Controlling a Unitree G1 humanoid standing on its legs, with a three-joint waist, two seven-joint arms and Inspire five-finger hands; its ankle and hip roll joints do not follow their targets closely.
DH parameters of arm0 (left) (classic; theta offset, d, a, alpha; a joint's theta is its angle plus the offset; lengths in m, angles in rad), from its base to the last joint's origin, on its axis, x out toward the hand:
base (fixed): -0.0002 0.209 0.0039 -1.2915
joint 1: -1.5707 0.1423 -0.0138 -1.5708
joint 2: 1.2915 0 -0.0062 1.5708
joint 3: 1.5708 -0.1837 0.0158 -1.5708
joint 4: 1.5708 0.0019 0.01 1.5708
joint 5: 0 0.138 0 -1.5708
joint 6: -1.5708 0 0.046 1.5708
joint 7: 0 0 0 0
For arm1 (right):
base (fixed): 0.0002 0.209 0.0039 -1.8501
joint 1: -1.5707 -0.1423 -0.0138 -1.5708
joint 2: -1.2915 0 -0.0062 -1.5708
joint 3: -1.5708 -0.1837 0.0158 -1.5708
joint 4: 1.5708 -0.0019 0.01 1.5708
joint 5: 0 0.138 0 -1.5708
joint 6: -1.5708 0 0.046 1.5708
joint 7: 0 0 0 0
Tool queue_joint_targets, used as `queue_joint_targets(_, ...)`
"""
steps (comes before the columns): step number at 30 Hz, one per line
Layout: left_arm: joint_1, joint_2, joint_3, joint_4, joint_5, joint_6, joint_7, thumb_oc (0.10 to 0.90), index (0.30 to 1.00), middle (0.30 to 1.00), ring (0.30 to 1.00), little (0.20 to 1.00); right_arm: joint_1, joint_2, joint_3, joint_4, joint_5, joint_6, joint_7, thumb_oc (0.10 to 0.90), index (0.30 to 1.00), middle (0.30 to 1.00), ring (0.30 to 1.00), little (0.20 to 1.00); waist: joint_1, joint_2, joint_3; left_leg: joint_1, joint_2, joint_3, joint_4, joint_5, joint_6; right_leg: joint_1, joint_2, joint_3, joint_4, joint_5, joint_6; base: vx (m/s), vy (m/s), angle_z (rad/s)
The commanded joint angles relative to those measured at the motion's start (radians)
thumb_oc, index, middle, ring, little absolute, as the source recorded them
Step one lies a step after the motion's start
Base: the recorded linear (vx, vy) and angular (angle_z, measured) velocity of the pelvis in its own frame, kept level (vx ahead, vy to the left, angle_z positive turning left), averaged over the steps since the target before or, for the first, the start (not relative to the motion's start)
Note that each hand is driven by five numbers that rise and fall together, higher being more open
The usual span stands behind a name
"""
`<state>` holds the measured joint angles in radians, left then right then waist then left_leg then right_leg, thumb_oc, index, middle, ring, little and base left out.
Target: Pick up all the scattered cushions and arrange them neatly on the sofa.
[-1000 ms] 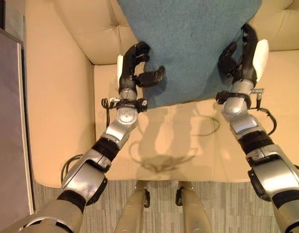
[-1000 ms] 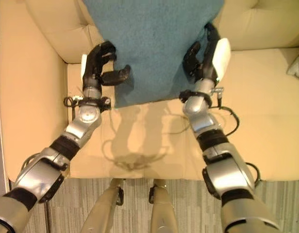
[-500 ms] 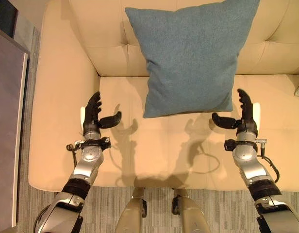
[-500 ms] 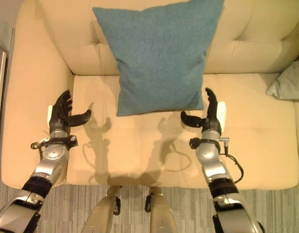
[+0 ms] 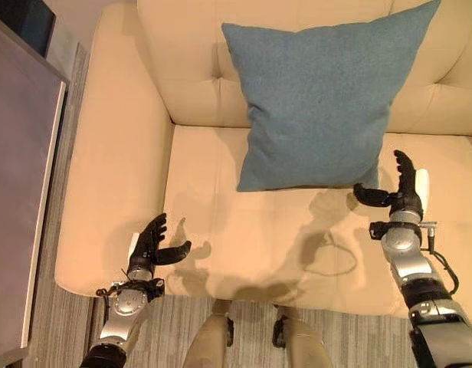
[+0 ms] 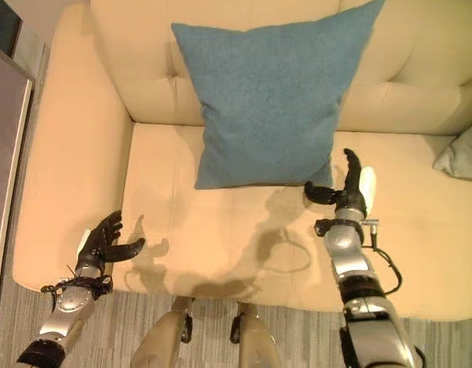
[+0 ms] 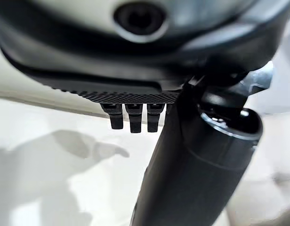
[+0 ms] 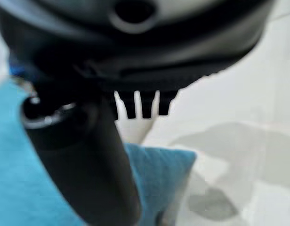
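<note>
A teal cushion (image 5: 322, 100) stands upright on the cream sofa (image 5: 121, 161), leaning against the backrest; its lower corner also appears in the right wrist view (image 8: 154, 162). My left hand (image 5: 150, 247) is open over the seat's front left edge, well clear of the cushion. My right hand (image 5: 403, 192) is open just beside the cushion's lower right corner, thumb pointing toward it, holding nothing. A grey cushion (image 6: 462, 153) lies at the far right of the seat.
A dark cabinet or table (image 5: 18, 207) stands left of the sofa's armrest. Grey carpet (image 5: 67, 322) runs along the sofa's front.
Both hands have let go of the teal cushion and drawn back toward the seat's front; the left hand has dropped furthest. The camera has stayed about where it was. The cushion stays leaning on the backrest.
</note>
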<state>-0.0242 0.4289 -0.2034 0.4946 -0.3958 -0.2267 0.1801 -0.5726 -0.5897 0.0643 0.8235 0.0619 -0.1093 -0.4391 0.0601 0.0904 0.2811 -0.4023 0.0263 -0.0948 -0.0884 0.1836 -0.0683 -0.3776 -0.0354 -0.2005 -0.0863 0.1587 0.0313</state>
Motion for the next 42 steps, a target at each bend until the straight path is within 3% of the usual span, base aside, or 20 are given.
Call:
queue_joint_targets(1,0.003,0.018,0.004,-0.026,-0.055,-0.088,-0.033,0.800,0.900,0.900,0.900,0.900,-0.074,-0.098,0.035,0.000,0.056,-0.065,-0.041,0.800,0.900,0.900,0.900,0.900,0.030,-0.016,-0.084,0.007,-0.013,0.046,0.001,-0.044,-0.052,-0.027,-0.043,-0.011,0.123,-0.130,0.067,0.04,-0.064,0.16)
queue_joint_targets(6,0.050,-0.007,0.008,-0.017,-0.091,-0.092,-0.054,0.800,0.900,0.900,0.900,0.900,-0.133,-0.123,0.049,0.029,0.088,-0.075,-0.036,0.800,0.900,0.900,0.900,0.900,0.061,0.016,-0.076,-0.022,-0.017,0.032,0.001,-0.032,-0.064,-0.050,-0.047,-0.034,0.131,-0.139,0.065,0.02,-0.036,0.13)
queue_joint_targets(7,0.057,-0.016,0.009,-0.017,-0.100,-0.091,-0.057,0.800,0.900,0.900,0.900,0.900,-0.141,-0.122,0.053,0.022,0.090,-0.079,-0.037,0.580,0.571,0.571,0.571,0.571,0.068,0.024,-0.076,-0.027,-0.018,0.027,0.001,-0.031,-0.066,-0.053,-0.047,-0.041,0.136,-0.143,0.064,0.03,-0.055,0.32)
queue_joint_targets(8,0.063,-0.026,0.012,-0.015,-0.107,-0.092,-0.059,0.800,0.900,0.900,0.900,0.900,-0.145,-0.124,0.052,0.014,0.091,-0.083,-0.038,0.403,0.305,0.305,0.305,0.305,0.074,0.034,-0.078,-0.033,-0.020,0.020,0.001,-0.029,-0.069,-0.060,-0.048,-0.047,0.143,-0.149,0.063,0.03,-0.038,0.31)
queue_joint_targets(9,0.061,-0.034,0.011,-0.010,-0.111,-0.092,-0.060,0.800,0.900,0.900,0.900,0.900,-0.150,-0.125,0.054,0.008,0.094,-0.089,-0.038,0.400,0.300,0.300,0.300,0.300,0.079,0.040,-0.079,-0.036,-0.022,0.017,0.001,-0.029,-0.070,-0.062,-0.049,-0.051,0.146,-0.154,0.062,0.03,-0.032,0.12)
queue_joint_targets(16,0.045,-0.072,-0.015,0.022,-0.114,-0.083,-0.066,0.800,0.900,0.900,0.900,0.900,-0.142,-0.047,0.043,-0.103,0.131,-0.140,-0.043,0.400,0.300,0.300,0.300,0.300,0.091,0.071,-0.077,-0.028,-0.027,-0.006,0.001,-0.030,-0.078,-0.049,-0.047,-0.082,0.151,-0.173,0.058,0.05,-0.037,0.07)
queue_joint_targets(27,0.003,-0.099,-0.052,0.030,-0.097,-0.071,-0.058,0.800,0.900,0.900,0.900,0.900,-0.098,0.109,0.062,-0.164,0.134,-0.169,-0.035,0.400,0.300,0.300,0.300,0.300,0.077,0.068,-0.067,-0.014,-0.021,-0.004,0.001,-0.036,-0.078,-0.032,-0.041,-0.089,0.142,-0.180,0.055,0.00,-0.002,0.00)
queue_joint_targets(28,0.000,-0.100,-0.052,0.027,-0.098,-0.071,-0.056,0.800,0.900,0.900,0.900,0.900,-0.098,0.114,0.068,-0.163,0.130,-0.167,-0.034,0.420,0.331,0.331,0.331,0.331,0.076,0.068,-0.066,-0.014,-0.021,-0.005,0.001,-0.036,-0.078,-0.030,-0.042,-0.089,0.141,-0.180,0.055,0.00,0.000,0.00)
queue_joint_targets(29,-0.002,-0.100,-0.053,0.027,-0.096,-0.071,-0.056,0.800,0.900,0.900,0.900,0.900,-0.101,0.114,0.076,-0.157,0.122,-0.164,-0.032,0.582,0.573,0.573,0.573,0.573,0.075,0.069,-0.065,-0.013,-0.021,-0.005,0.001,-0.036,-0.078,-0.031,-0.042,-0.090,0.142,-0.181,0.054,0.00,0.000,0.00)
queue_joint_targets(30,-0.001,-0.098,-0.050,0.022,-0.097,-0.073,-0.054,0.800,0.900,0.900,0.900,0.900,-0.104,0.104,0.084,-0.151,0.105,-0.155,-0.029,0.800,0.900,0.900,0.900,0.900,0.076,0.069,-0.064,-0.013,-0.022,-0.006,0.001,-0.035,-0.078,-0.029,-0.043,-0.091,0.140,-0.181,0.053,0.00,0.000,0.00)
queue_joint_targets(37,0.017,-0.087,-0.023,0.017,-0.099,-0.068,-0.056,0.800,0.900,0.900,0.900,0.900,-0.068,0.034,0.057,-0.147,0.079,-0.130,-0.027,0.800,0.900,0.900,0.900,0.900,0.074,0.063,-0.064,-0.008,-0.021,-0.013,0.001,-0.033,-0.077,-0.017,-0.044,-0.105,0.141,-0.184,0.052,0.00,-0.006,0.05)
queue_joint_targets(42,0.049,-0.089,0.003,0.031,-0.092,-0.047,-0.074,0.800,0.900,0.900,0.900,0.900,0.059,-0.032,0.010,-0.214,0.051,-0.117,0.005,0.800,0.900,0.900,0.900,0.900,0.052,0.033,-0.075,0.024,-0.015,-0.016,0.001,-0.041,-0.075,0.029,-0.041,-0.113,0.135,-0.190,0.050,0.02,-0.014,0.07)
